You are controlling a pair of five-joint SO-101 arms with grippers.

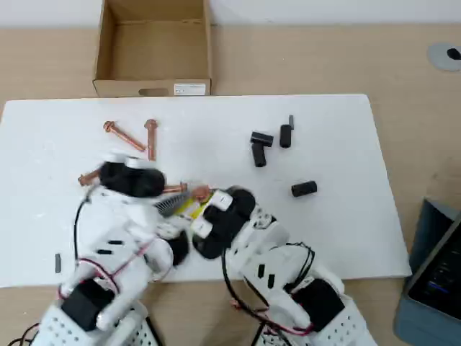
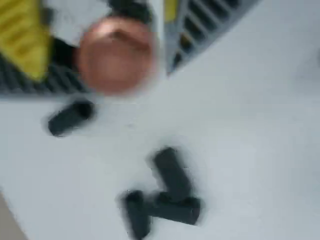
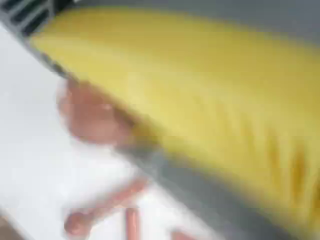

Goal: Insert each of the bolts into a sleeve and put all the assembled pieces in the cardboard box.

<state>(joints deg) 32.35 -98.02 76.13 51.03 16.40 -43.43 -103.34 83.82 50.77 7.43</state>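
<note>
A copper bolt (image 1: pixel 200 193) is held just above the white mat where the two grippers meet. My right gripper (image 1: pixel 198 203) comes in from the near right and looks shut on it. Its yellow pad (image 3: pixel 200 90) lies across the bolt's head (image 3: pixel 90 115). My left gripper (image 1: pixel 171 196) sits directly left of the bolt, whose round head (image 2: pixel 116 54) faces that wrist's camera. Four more bolts (image 1: pixel 122 135) (image 1: pixel 150 137) (image 1: pixel 90 176) lie on the mat to the left. Several black sleeves lie to the right: a cluster (image 1: pixel 261 144) (image 2: pixel 170 192) and a single one (image 1: pixel 304 189) (image 2: pixel 70 117).
The open cardboard box (image 1: pixel 153 86) stands beyond the mat's far left edge on the wooden table. A grey device (image 1: pixel 439 274) sits off the mat at the right. The white mat (image 1: pixel 346 238) is bare at its near right.
</note>
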